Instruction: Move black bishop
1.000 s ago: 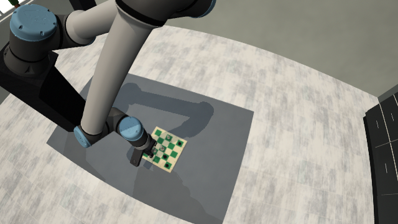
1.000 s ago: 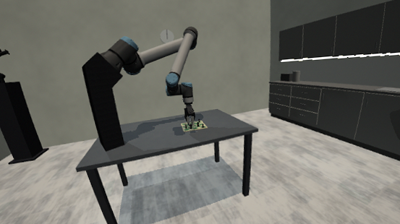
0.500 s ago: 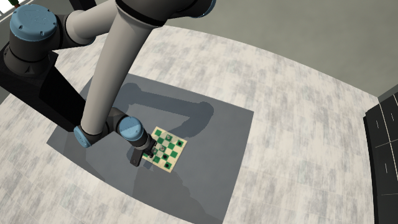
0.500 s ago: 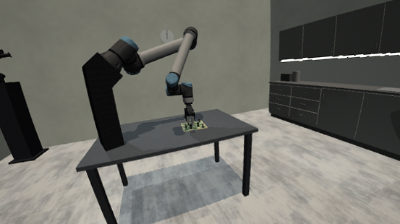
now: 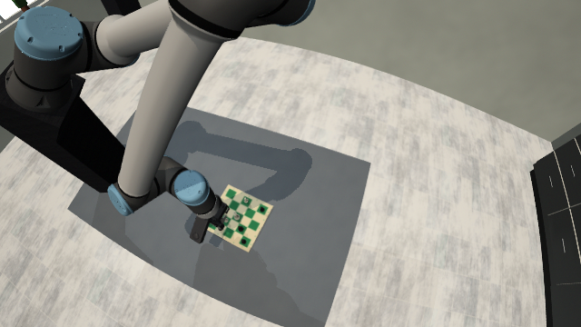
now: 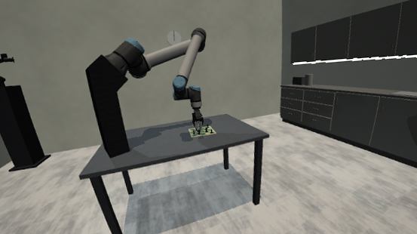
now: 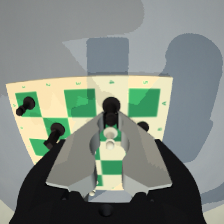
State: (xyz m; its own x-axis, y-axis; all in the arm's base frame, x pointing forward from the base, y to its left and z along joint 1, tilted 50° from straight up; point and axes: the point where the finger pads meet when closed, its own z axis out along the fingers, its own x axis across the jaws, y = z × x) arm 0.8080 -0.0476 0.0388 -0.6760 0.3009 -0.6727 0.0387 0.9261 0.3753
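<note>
A small green and cream chessboard lies on the dark table; it also shows in the side view and the wrist view. My gripper is over the board's near-left part and is shut on a black piece with a round head, the black bishop. I cannot tell whether its base touches the board. Other black pieces stand to the left, and one is partly hidden by the right finger. Pale pieces stand on the board.
More black pieces stand near the board's right and front edges. The arm's black pedestal stands at the table's left end. Dark cabinets line the right wall, away from the table.
</note>
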